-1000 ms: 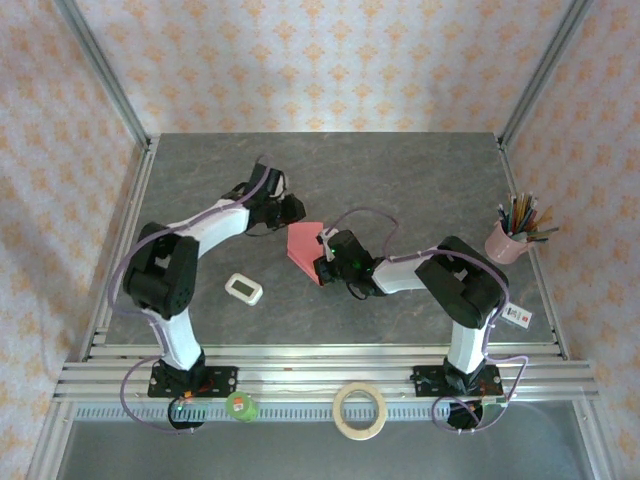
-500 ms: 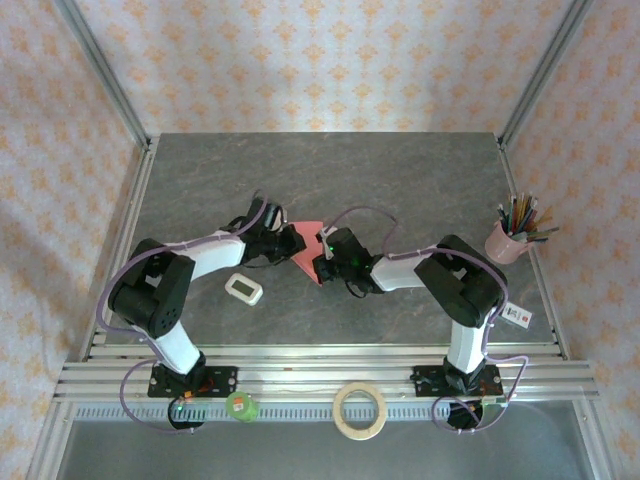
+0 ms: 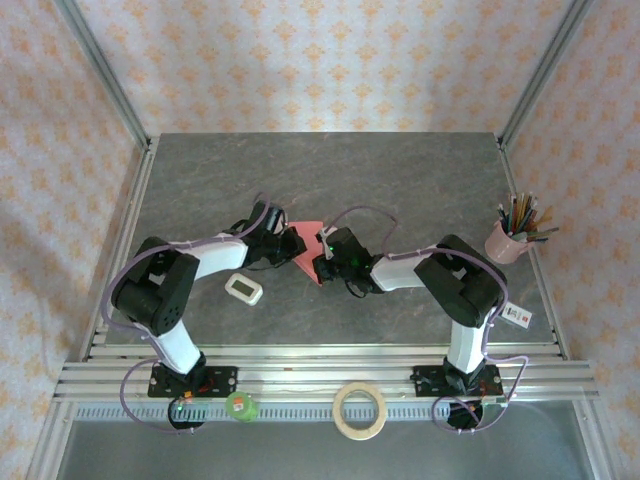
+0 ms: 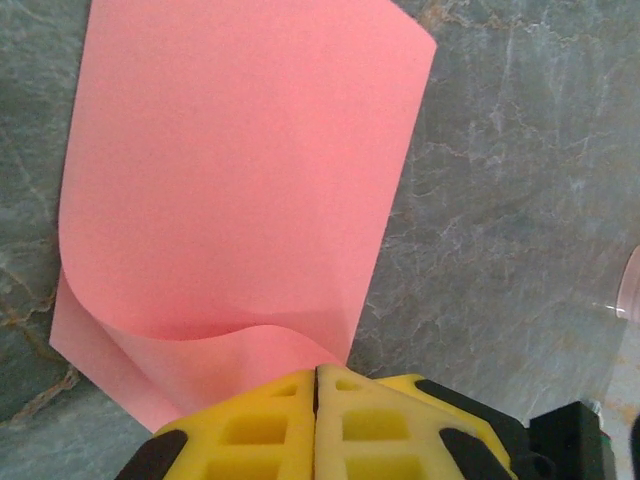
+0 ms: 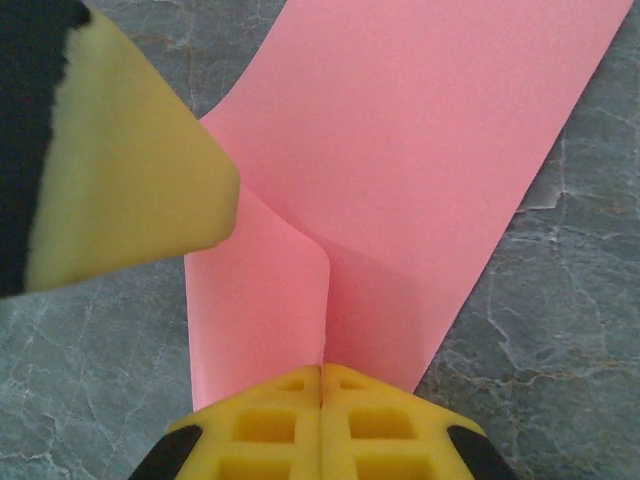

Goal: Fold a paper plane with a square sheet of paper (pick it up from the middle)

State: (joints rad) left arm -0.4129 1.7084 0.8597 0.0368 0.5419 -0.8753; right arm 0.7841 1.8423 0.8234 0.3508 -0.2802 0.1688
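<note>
The square sheet of paper (image 3: 305, 246), pink-red, lies mid-table between both grippers. In the left wrist view the sheet (image 4: 240, 170) curls up at its near edge into my left gripper (image 4: 317, 372), which is shut on that edge. In the right wrist view the paper (image 5: 430, 150) rises in a sharp ridge into my right gripper (image 5: 322, 368), shut on it. A yellow finger of the left gripper (image 5: 120, 170) rests at the paper's far-left edge there. From above, the left gripper (image 3: 291, 241) and right gripper (image 3: 321, 262) face each other across the sheet. The paper plane is out of view.
A small white rounded gadget (image 3: 243, 289) lies just in front of the left forearm. A pink cup of pencils (image 3: 508, 240) stands at the right edge. A tape roll (image 3: 360, 411) and a green item (image 3: 240, 405) sit on the front rail.
The left arm swung toward the front rail and down to the paper, and its jaws closed on the sheet's edge. The right gripper kept its grip and place.
</note>
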